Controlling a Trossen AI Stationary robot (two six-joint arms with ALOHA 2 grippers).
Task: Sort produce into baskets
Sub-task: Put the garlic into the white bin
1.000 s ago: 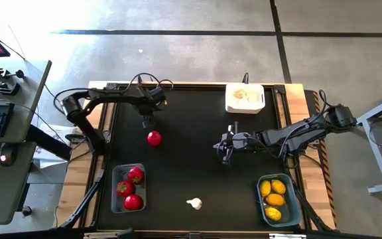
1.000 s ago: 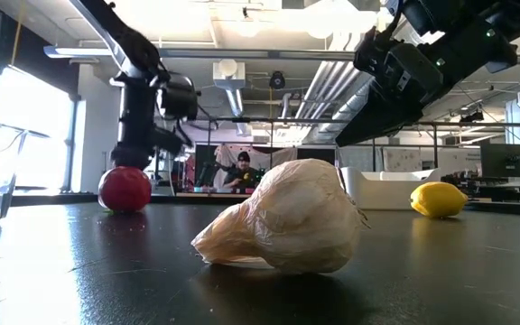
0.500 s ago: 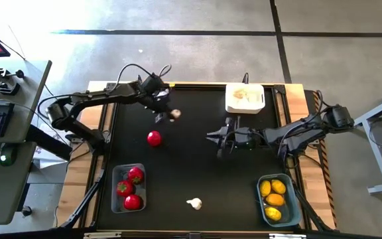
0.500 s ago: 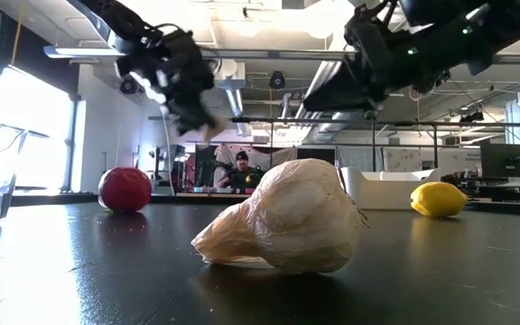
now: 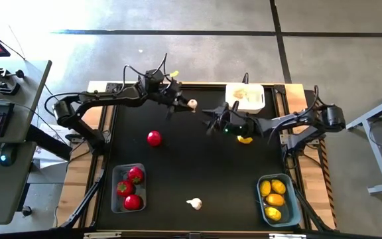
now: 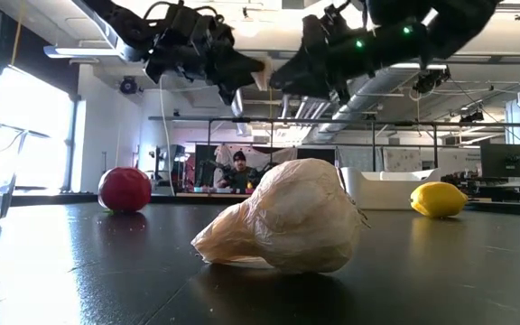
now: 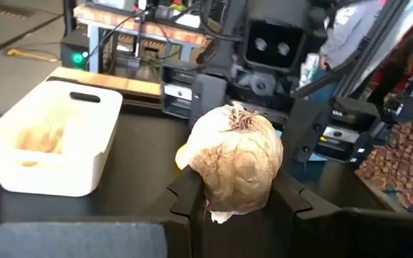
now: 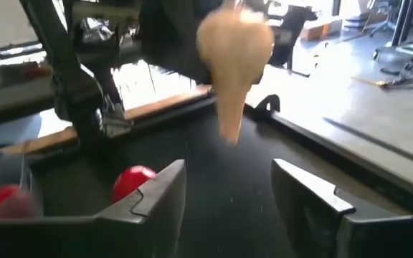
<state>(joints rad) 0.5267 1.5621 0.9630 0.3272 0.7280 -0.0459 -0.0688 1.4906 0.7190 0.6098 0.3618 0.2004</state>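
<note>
My left gripper is shut on a white garlic bulb, high above the far middle of the table. The bulb also shows in the left wrist view and the low view. My right gripper faces it from the table's right, open; the bulb hangs just ahead of its spread fingers, apart from them. On the tabletop lie a red tomato, a yellow lemon and a second garlic bulb. My left gripper pinches the garlic bulb's two opposite sides between its two fingers. The fingers reach in about level from the table's left. The bulb is lifted clear of the table, its root tuft up and its pointed stem end down.
A white basket with pale pieces stands at the far edge, just behind the grippers. A clear basket of tomatoes sits near left, a blue-grey basket of lemons near right. The second garlic bulb lies between them.
My left gripper has risen and swung toward the table's right and far edge, tipping from pointing down to about level, carrying the garlic bulb clear of the table. My right gripper has risen, moved toward the far left to meet it, and opened.
</note>
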